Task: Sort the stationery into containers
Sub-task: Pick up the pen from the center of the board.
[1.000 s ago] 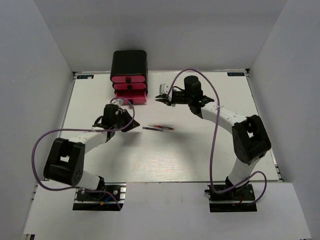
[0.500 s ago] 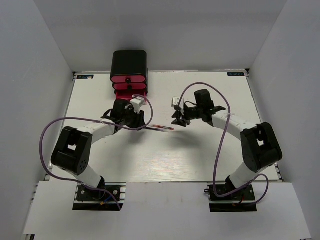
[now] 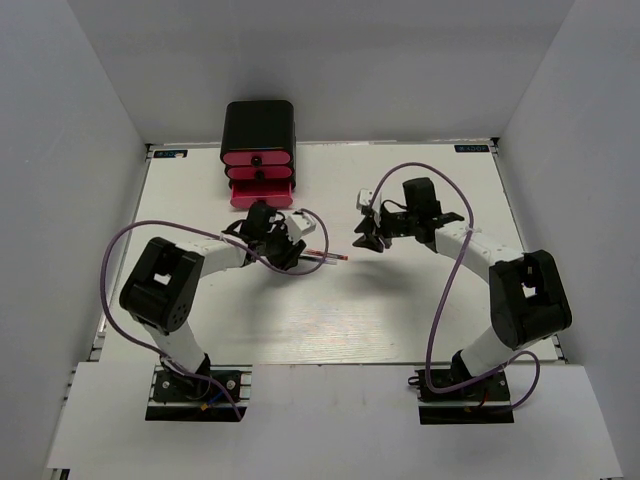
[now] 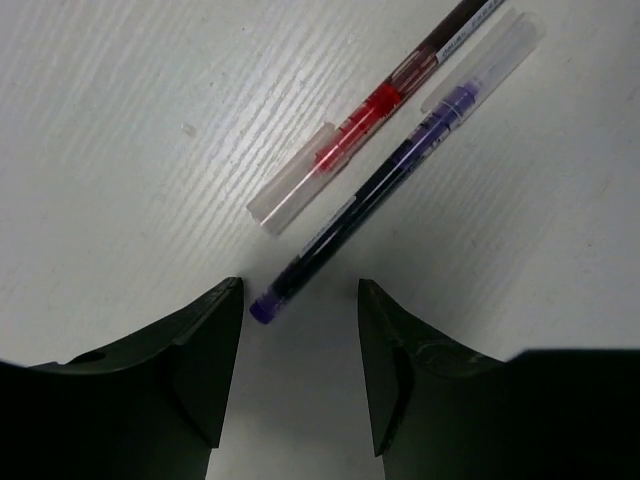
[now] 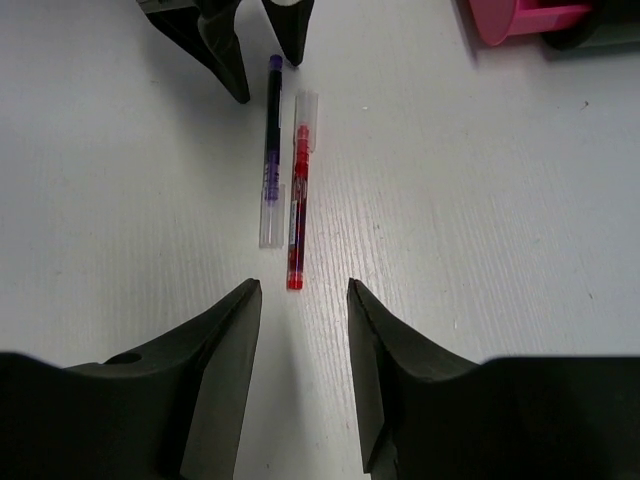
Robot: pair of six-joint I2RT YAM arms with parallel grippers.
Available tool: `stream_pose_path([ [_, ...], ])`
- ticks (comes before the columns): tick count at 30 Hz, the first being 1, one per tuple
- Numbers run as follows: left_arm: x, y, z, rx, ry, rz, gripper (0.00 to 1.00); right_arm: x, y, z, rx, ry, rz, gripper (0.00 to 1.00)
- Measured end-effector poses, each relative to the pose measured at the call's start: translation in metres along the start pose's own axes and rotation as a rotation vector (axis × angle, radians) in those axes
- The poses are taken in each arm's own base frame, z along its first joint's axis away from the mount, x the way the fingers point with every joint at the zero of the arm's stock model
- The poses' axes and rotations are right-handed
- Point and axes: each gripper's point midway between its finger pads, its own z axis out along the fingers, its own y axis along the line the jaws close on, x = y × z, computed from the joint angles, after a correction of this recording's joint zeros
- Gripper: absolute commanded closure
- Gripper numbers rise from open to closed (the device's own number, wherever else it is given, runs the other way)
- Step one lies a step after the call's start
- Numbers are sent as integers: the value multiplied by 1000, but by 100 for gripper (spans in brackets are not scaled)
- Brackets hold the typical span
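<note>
From above, the red pen and the blue pen lie side by side near the middle of the white surface. They are well in front of the glossy black cabinet. Its bottom pink drawer is pulled out, and the two drawers above it are shut. My left arm curls in from the left, and my left fingers are at the pens' left end. My right arm reaches in from the right, with my right fingers near the pens' other end.

Through my left wrist camera, the red pen has a clear barrel, a red grip and a clear cap. The blue pen is darker, almost violet, and lies just beside it, parallel. My left fingers are apart and clamp nothing. The blue pen's capless end lies on the surface in the gap between their tips.

Through my right wrist camera, both pens run straight away from me, the red pen nearer than the blue pen. My right fingers are spread and hold nothing. The red pen's near tip is just inside their gap. My left fingers show at the pens' far end, and the pink drawer shows at the upper right.
</note>
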Motion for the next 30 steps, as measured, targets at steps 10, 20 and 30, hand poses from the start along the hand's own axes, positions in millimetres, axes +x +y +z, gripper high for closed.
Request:
stream_pose_path([
  [10,-16,8,15,-20,6,107,55,13,4,-5,-6,4,39,51],
  [20,-9,-2,12,34,22,168,87,16,11,-9,-15,-9,47,51],
  [30,13,-31,-12,111,46,136,100,16,17,-10,-31,-24,49,50],
])
